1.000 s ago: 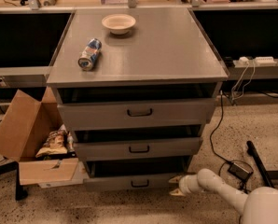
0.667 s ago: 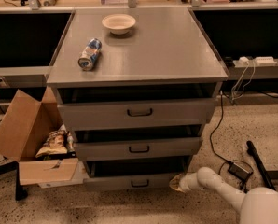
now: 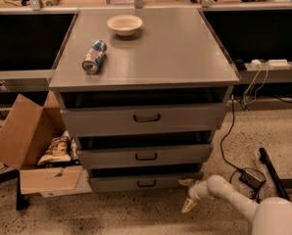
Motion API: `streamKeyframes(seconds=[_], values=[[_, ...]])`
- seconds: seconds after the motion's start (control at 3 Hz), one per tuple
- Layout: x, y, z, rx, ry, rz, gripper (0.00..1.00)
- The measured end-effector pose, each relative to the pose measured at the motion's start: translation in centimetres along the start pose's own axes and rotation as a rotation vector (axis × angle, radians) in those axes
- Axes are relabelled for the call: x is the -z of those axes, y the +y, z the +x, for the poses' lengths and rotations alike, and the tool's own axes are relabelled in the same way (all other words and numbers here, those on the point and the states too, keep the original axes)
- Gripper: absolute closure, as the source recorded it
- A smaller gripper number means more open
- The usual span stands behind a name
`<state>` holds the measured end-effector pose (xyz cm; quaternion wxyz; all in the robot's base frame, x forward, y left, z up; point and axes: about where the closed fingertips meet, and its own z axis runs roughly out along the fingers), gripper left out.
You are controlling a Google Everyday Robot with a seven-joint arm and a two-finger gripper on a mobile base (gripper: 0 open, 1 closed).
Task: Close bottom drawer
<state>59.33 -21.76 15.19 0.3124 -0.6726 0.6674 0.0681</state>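
The bottom drawer (image 3: 116, 183) is the lowest, narrowest gray front of the cabinet, with a small dark handle (image 3: 146, 183). It stands slightly pulled out, with a dark gap above its front. My gripper (image 3: 185, 196) is low near the floor, just right of the drawer's right front corner. Its two pale fingers are spread, so it is open and holds nothing. The upper finger (image 3: 185, 182) lies against the drawer's right end. The middle drawer (image 3: 107, 157) and the top drawer (image 3: 102, 119) also stand partly out.
A can (image 3: 94, 57) lies on its side and a bowl (image 3: 124, 23) stands on the cabinet top (image 3: 185, 53). An open cardboard box (image 3: 33, 151) with snack bags sits left of the drawers. Cables and a power brick (image 3: 252, 178) lie on the floor at the right.
The bottom drawer's front has slid back a little toward the cabinet. My gripper has stayed at the drawer's right corner, shifting slightly left.
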Motion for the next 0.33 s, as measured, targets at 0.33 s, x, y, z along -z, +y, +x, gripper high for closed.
streamKeyframes(seconds=[0.33], values=[[0.0,0.0,0.0,0.0,0.0,0.0,0.0]])
